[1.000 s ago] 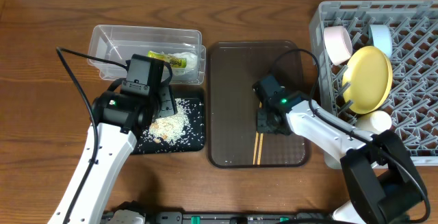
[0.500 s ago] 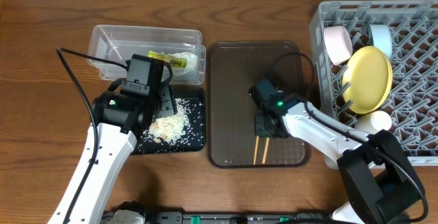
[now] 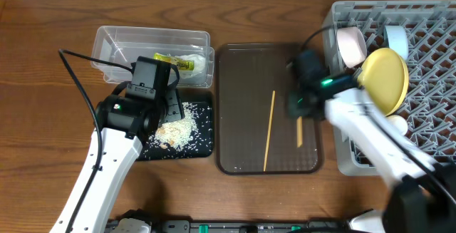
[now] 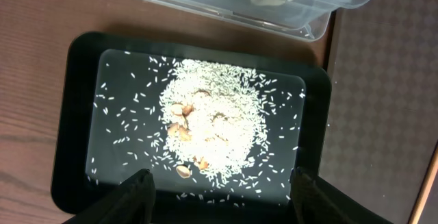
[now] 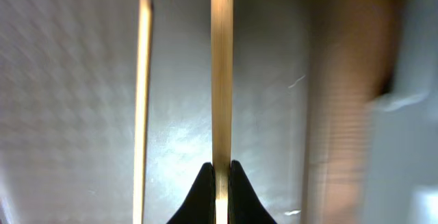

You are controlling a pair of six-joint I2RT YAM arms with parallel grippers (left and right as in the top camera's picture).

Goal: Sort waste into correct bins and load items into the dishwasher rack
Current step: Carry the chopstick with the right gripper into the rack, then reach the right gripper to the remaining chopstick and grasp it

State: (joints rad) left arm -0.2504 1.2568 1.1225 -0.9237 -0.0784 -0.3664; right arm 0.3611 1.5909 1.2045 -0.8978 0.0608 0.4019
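My right gripper (image 3: 298, 113) hangs over the right side of the brown tray (image 3: 242, 76), shut on one wooden chopstick (image 3: 299, 132). In the right wrist view the fingertips (image 5: 220, 172) pinch that chopstick (image 5: 220, 80). The other chopstick (image 3: 269, 130) (image 5: 142, 101) lies loose on the tray. The grey rack (image 3: 427, 90) holds a yellow plate (image 3: 385, 80), a pale bowl (image 3: 350, 45), a light-blue bowl (image 3: 396, 40) and a white cup (image 3: 396, 125). My left gripper (image 4: 222, 193) is open above the black tray (image 4: 68, 114), over the rice scraps (image 4: 212, 121).
The clear tub (image 3: 114, 44) behind the black tray (image 3: 206, 147) holds the yellow wrapper (image 3: 174, 63) and a white tissue (image 3: 201, 62). The left arm's cable (image 3: 78, 58) loops over the table's left side. The rack's near wall stands just right of my right gripper.
My right gripper shut on one chopstick and carried it right, toward the rack. The other chopstick stayed on the brown tray, shifted slightly. The left arm has not moved.
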